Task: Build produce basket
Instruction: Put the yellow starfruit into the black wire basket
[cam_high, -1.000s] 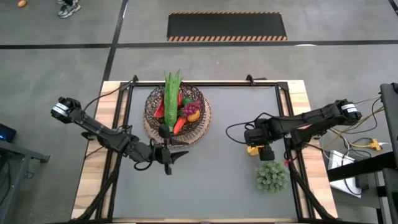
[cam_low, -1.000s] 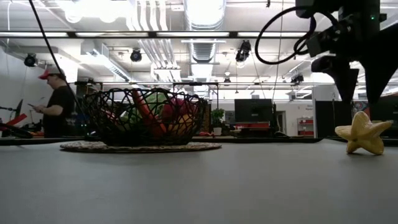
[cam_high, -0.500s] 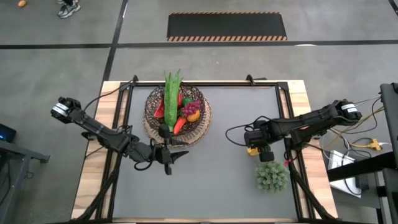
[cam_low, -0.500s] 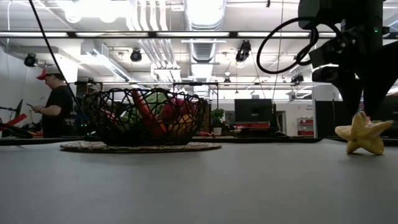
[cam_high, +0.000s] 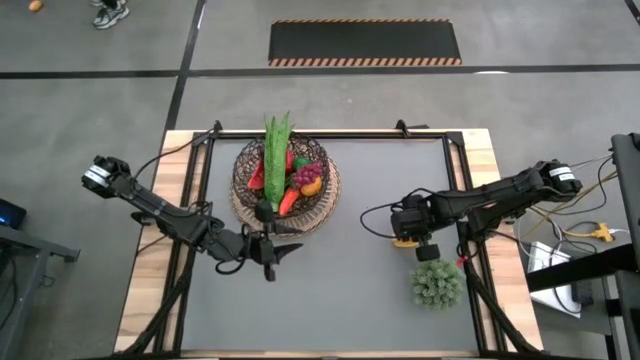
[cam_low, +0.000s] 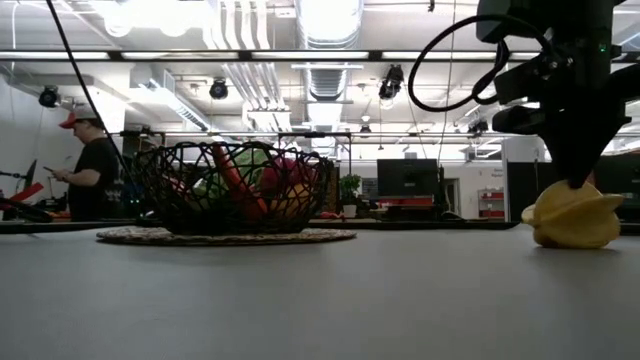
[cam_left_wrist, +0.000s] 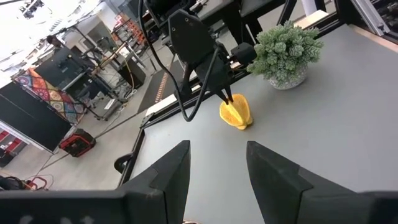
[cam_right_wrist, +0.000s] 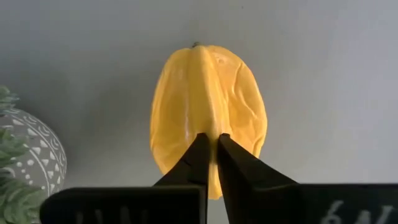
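I see my right end effector (cam_right_wrist: 209, 158) reaching down, pinched on the yellow fruit (cam_right_wrist: 208, 106); left end effector (cam_left_wrist: 214, 177) open, empty, high over the counter (cam_high: 340, 290).

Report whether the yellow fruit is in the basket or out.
Out: the yellow fruit lies on the table, far from the basket, pinched by the right tool.

The right hand (cam_high: 411, 237) sits on the ridged yellow toy fruit (cam_high: 405, 240), with the small potted green plant (cam_high: 437, 284) just beside it; the dark wire basket (cam_high: 285, 181) stands well apart, beyond the left hand (cam_high: 283, 251).
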